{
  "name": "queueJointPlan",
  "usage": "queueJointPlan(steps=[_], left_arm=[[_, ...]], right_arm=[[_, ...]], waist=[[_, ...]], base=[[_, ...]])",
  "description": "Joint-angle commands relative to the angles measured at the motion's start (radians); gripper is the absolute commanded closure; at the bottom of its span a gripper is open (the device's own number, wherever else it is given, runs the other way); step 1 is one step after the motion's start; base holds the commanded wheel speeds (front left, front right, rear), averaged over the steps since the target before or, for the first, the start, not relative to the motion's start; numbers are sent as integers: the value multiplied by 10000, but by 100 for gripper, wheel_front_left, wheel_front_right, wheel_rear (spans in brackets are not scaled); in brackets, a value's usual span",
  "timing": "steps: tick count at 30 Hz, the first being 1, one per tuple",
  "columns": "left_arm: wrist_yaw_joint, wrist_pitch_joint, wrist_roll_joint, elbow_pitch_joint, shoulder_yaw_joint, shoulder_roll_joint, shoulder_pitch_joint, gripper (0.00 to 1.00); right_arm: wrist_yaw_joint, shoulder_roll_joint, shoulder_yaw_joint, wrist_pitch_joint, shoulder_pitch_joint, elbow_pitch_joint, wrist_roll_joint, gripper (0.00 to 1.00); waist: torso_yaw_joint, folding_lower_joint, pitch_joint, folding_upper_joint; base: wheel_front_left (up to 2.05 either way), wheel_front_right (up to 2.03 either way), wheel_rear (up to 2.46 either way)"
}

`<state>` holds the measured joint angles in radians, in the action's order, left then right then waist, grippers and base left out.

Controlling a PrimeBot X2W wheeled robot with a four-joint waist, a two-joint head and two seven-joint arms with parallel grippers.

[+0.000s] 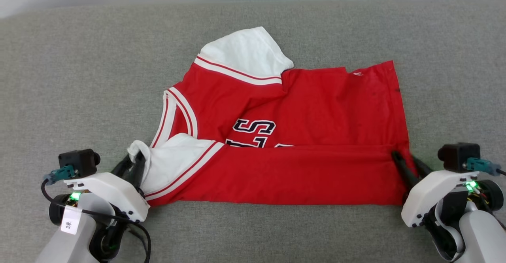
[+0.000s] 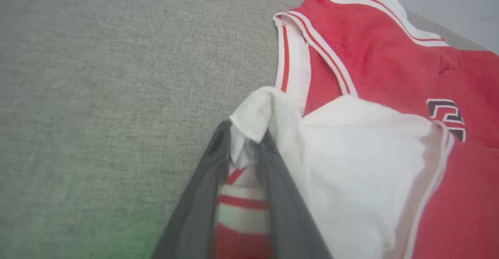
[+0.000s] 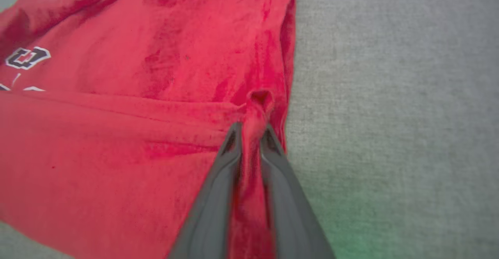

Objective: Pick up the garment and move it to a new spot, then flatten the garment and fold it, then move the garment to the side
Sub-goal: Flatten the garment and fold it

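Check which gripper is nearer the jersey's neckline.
Left. The left gripper pinches the white sleeve right beside the neckline; the right gripper grips the hem of the jersey.

- The garment (image 1: 316, 108): soft matt cloth, creased.
- Grey surface (image 1: 79, 77): coarse woven fabric, matt.
- Left gripper (image 1: 134, 162) and right gripper (image 1: 404, 156): smooth white plastic shells, dark matt fingers (image 3: 218, 196).

Our left gripper (image 1: 136, 159) sits at the near left and our right gripper (image 1: 404, 159) at the near right, both squeezed tight on the shirt (image 1: 300, 108).

A grey woven surface (image 1: 79, 77), perhaps a couch cushion, carries the half-folded garment (image 1: 316, 108).
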<state>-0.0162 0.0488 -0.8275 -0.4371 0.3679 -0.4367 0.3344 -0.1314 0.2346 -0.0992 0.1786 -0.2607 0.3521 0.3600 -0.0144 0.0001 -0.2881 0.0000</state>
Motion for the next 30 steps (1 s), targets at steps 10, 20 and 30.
queueJointPlan(steps=[10,20,30], left_arm=[[729,218,175,8,-331,-470,-310,0],[1024,-2205,-626,1894,-505,-1722,-757,0],[1838,-5764,-2118,4035,-492,-2732,-1040,0]], right_arm=[[14,-199,785,-2665,666,-1027,-394,0],[12,-790,1559,-2222,1983,-3156,-1109,0],[12,-1237,1712,-1647,2308,-4103,-1315,0]], waist=[[101,-1,1228,0],[-9,-1,1793,0],[-360,-1,1241,0]], base=[[0,0,0],[0,0,0],[0,0,0]])
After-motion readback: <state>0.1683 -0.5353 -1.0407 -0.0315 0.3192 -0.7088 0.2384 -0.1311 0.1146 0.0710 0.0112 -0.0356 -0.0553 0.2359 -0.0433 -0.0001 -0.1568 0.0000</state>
